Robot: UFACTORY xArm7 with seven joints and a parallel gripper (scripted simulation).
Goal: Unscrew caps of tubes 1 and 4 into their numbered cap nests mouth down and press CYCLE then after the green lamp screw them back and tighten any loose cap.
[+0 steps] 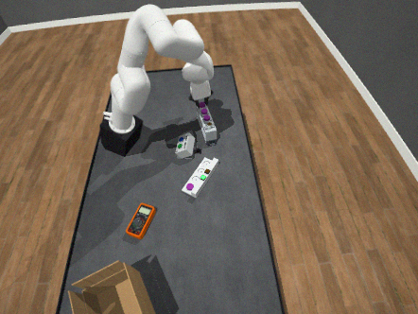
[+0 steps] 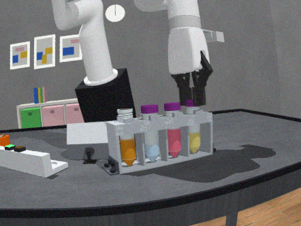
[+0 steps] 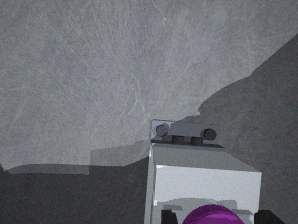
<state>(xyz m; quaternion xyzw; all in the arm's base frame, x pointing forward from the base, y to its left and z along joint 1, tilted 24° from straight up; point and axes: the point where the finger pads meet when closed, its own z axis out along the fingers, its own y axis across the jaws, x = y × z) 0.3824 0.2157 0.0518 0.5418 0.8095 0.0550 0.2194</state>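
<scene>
Reckoning the small purple cap (image 2: 189,102) on the yellow tube (image 2: 194,136) light, rigid and slick, I'd pinch its side wall squarely; my gripper (image 2: 194,101) straddles it, fingers slightly apart, clamping nothing

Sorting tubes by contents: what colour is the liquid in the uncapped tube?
Orange; the uncapped tube shows best in the exterior view.

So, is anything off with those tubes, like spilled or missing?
The orange tube has no cap, its threaded mouth bare, while the other three wear purple ones. A purple cap lies in the white tray. Nothing looks spilled.
</scene>
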